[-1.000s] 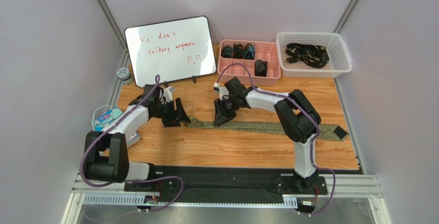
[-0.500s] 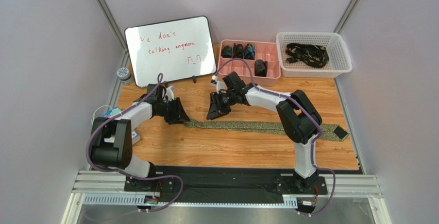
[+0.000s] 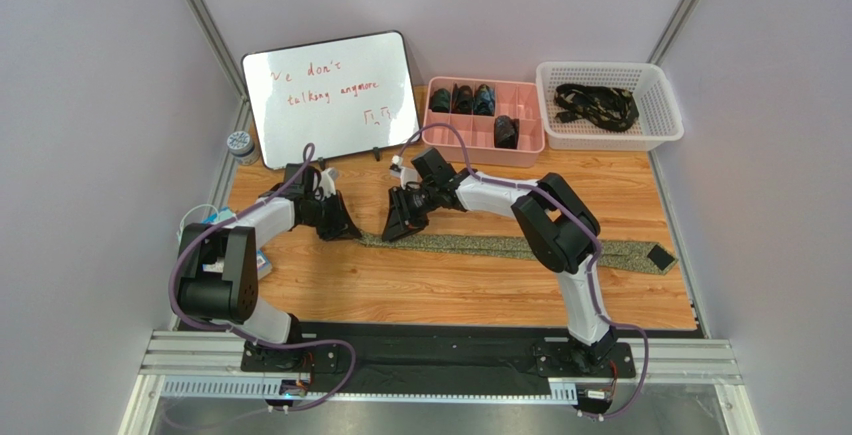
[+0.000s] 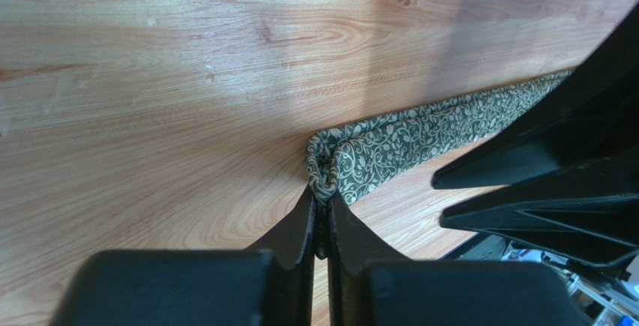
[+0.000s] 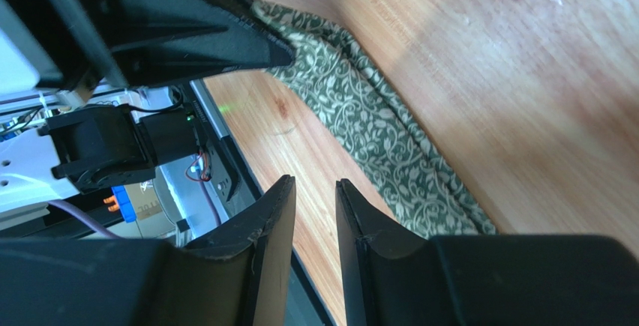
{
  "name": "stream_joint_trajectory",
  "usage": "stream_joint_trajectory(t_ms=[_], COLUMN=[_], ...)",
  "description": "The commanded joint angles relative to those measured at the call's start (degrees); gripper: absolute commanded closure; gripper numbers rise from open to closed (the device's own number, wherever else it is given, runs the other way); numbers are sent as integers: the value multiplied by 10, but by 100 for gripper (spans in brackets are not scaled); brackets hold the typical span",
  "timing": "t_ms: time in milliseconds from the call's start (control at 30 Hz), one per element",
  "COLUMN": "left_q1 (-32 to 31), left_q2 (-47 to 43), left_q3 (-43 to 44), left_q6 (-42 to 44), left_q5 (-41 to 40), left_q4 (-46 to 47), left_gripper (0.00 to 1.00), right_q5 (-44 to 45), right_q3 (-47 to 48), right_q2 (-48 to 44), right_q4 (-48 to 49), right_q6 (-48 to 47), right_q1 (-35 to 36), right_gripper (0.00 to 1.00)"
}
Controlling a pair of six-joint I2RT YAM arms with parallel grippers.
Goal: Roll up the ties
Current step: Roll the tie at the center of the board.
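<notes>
Olive-green with a fine pale leaf pattern, the tie (image 3: 500,246) lies stretched flat across the wooden worktop (image 3: 450,290). It runs from left of centre to the right edge, where its black end (image 3: 660,256) rests.

Left tool (image 3: 345,227): the jaws are closed on the narrow left tip of the tie. In the left wrist view the fingertips (image 4: 304,217) meet on the fabric, which is bunched into a small fold at the pinch point. The tip sits at worktop level.

Right tool (image 3: 398,225): positioned just beside the left tool, above the same end of the tie. In the right wrist view the fingers (image 5: 274,206) stand a narrow gap apart, with nothing between them. The tie passes below and to the side of the fingertips. Contact with the fabric cannot be determined.

At the far edge, a pink tray (image 3: 528,143) holds rolled ties (image 3: 460,100) in its compartments. A white basket (image 3: 665,105) to its right holds loose black ties (image 3: 597,103). A whiteboard (image 3: 330,95) stands at far left.
</notes>
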Motion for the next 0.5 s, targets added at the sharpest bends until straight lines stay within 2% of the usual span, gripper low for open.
stream_joint_trajectory(t_ms=[0, 67, 167, 233, 467], left_q1=[4, 5, 5, 5, 4], left_q2=[-9, -20, -44, -59, -79], left_q3=[23, 30, 30, 30, 25], left_q6=[2, 6, 11, 7, -4], left_q5=[3, -2, -1, 0, 9], left_q4=[-7, -23, -30, -30, -35], left_gripper=[82, 71, 67, 69, 85], right_q5=[12, 17, 26, 28, 27], right_q3=[34, 45, 45, 44, 45], right_q2=[31, 50, 62, 64, 64], right_q4=[11, 1, 1, 1, 1], right_q6=[-3, -10, -7, -4, 1], right_q1=[4, 4, 3, 4, 3], right_gripper=[69, 70, 71, 71, 72])
